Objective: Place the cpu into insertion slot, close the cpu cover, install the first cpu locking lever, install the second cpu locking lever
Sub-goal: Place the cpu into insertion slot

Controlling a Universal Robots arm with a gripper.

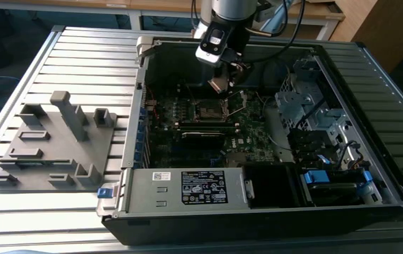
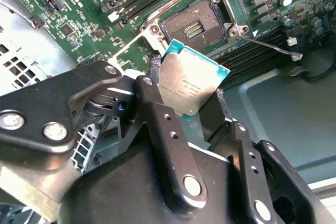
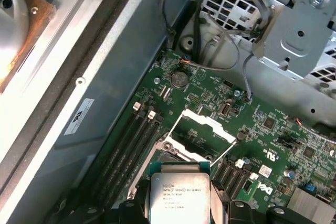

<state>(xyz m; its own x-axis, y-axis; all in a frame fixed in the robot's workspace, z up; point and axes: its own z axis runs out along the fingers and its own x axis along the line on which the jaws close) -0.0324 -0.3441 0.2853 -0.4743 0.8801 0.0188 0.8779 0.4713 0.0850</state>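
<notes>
The cpu (image 2: 191, 82) hangs in the air in the upper middle of the exterior view, inside the open computer case (image 1: 258, 227) and just above the empty slot (image 2: 197, 24) on the green board. The gripper (image 2: 185, 109) is clenched on it, with its black fingers (image 2: 148, 90) pressing two opposite edges and the flat metal face left bare.

To my eye that is the right hold. The chip looks light, thin and quite stiff, so weight is no trouble. Its smooth edges give little to grip, though, and it could twist or slip if nudged. I would guess the underside and the slot's fine contacts are the delicate parts, so it wants lowering flat and square, never pushed.

It is a small square: a dull silver-grey lid with faint print, sitting on a slightly wider blue-green rim. In both wrist views it is tilted against the board.

The cpu cover (image 3: 209, 125) stands raised beside the slot, and one thin locking lever (image 2: 275, 48) is swung out, unlatched.
</notes>
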